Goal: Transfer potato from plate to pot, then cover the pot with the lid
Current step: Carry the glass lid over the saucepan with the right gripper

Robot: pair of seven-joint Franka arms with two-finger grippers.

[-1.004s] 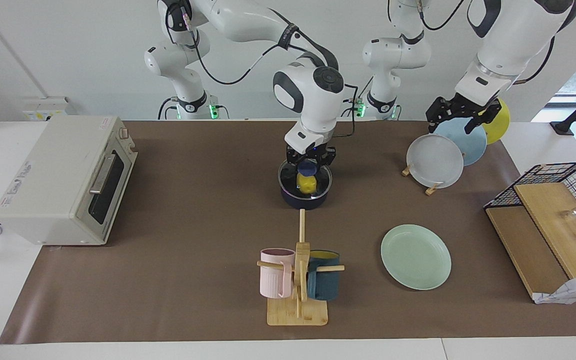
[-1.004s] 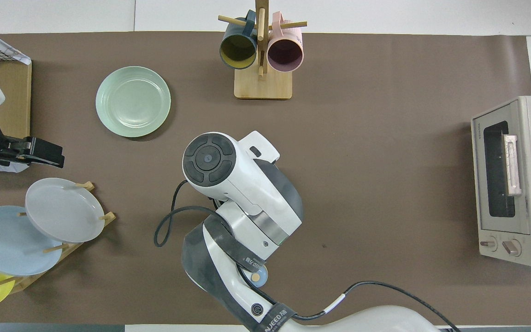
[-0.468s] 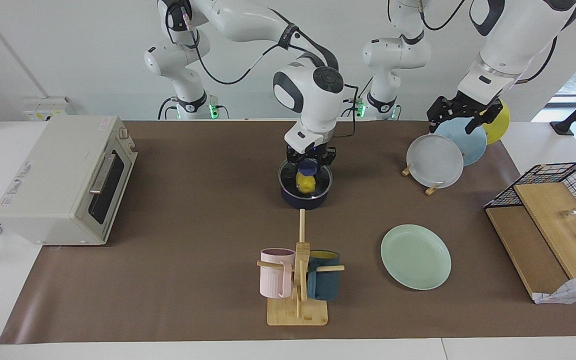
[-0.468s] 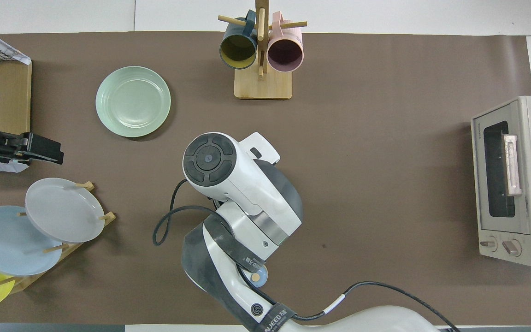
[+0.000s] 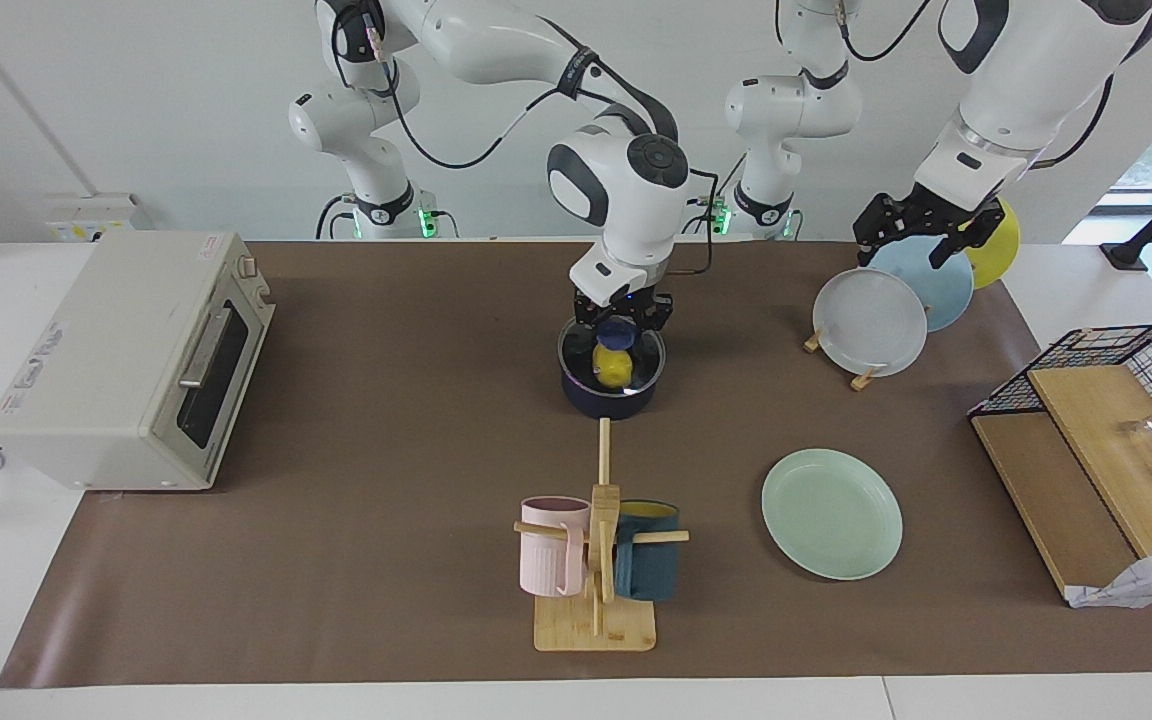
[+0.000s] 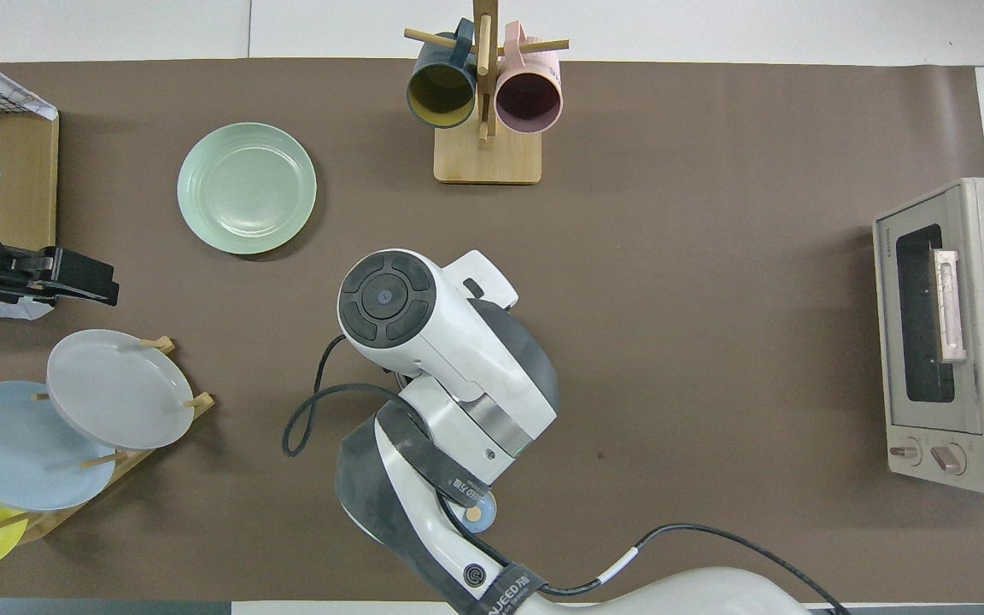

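The yellow, lumpy little potato (image 5: pixel 614 368) already sits inside the small dark navy saucepan (image 5: pixel 609 398), directly beneath the right gripper (image 5: pixel 620 322), and the round clear glass lid with its metal rim and blue knob (image 5: pixel 611 350) lies over the saucepan's mouth, so I judge this to be the last step, covering the pot. The right gripper stands straight above the lid with its fingers on either side of the blue knob; whether they are pinching the knob or have let it go I cannot tell (the knob fills the gap between them from where I stand). If the lid is seated all round, as it appears, the next move calls only for the fingers to part and the gripper to rise straight up without dragging the knob sideways. The flat, pale mint-green round plate (image 5: pixel 832 513) lies bare on the brown tabletop, well apart from that gripper toward the left arm's end. The left gripper (image 5: pixel 921 227) waits over the rack of standing plates (image 5: pixel 871 320), holding nothing that I can see, its fingers' spacing unclear.
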